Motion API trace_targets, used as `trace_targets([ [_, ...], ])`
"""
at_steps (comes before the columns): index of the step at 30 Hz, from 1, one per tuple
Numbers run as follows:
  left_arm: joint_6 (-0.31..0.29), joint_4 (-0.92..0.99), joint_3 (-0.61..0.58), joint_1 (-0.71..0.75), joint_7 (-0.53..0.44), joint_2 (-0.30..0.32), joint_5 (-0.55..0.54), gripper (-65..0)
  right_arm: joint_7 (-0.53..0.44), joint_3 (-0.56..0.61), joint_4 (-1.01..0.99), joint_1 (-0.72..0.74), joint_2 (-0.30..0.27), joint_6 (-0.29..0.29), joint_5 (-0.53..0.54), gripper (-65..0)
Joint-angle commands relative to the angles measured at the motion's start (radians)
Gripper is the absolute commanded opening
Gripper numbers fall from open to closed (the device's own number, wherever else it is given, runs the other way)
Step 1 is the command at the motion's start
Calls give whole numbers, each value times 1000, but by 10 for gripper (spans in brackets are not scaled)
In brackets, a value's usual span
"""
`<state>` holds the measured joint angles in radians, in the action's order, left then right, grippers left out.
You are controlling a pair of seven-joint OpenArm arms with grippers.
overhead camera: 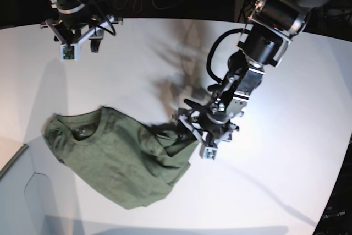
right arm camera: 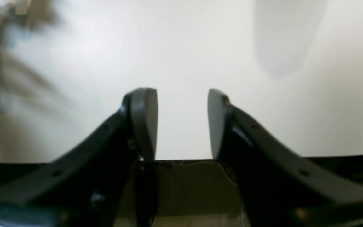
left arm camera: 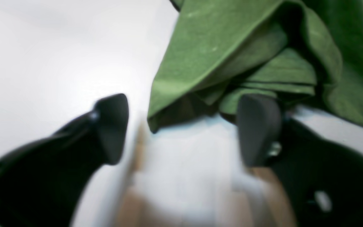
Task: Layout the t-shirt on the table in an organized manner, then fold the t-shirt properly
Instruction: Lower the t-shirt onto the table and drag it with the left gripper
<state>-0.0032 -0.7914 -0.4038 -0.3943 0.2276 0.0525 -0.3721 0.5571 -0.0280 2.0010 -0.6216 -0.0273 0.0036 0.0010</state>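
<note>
T-shirt (left arm camera: 232,53) edge bunched, left pincer (left arm camera: 184,129) agape, one finger touching

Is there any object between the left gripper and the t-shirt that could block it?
Nothing visible does. The left gripper is right at the bunched edge of the t-shirt, jaws apart, with only bare table beside it. In the base view no other object lies near the shirt.

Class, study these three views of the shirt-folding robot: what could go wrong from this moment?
1. The left gripper straddles a bunched edge of the t-shirt; closing here may pinch several layers together.
2. The right gripper hangs open over bare table, far away, so a one-sided pull could drag the shirt askew.
</note>
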Motion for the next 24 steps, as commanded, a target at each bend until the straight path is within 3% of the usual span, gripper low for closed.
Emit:
trace_targets([
  [1,1,-15,3,-27,-23,-4,2,-241,-19,-2,16,-5,-1,3,0,-388],
  [3,1,-15,3,-27,-23,-4,3,-316,-19,-3,16,-7,-1,3,0,-388],
  [5,1,-15,3,-30,-30,-4,3,-344,-19,-3,16,-7,-3,3,0,-388],
  [15,1,146,1,-74,-181,-4,-1,-358,-19,-3,16,-7,-7,3,0,-388],
  [17,1,143,1,-74,-193,-4,-3,-417,-19,-3,16,-7,-7,3,0,-388],
  [21,7,100,3,-71,-193,-1,-5,-650,-19,-3,14,-2,-7,3,0,-388],
  [24,9,53,4,-67,-191,5,-5,-647,-19,-3,14,3,-7,3,0,-388],
])
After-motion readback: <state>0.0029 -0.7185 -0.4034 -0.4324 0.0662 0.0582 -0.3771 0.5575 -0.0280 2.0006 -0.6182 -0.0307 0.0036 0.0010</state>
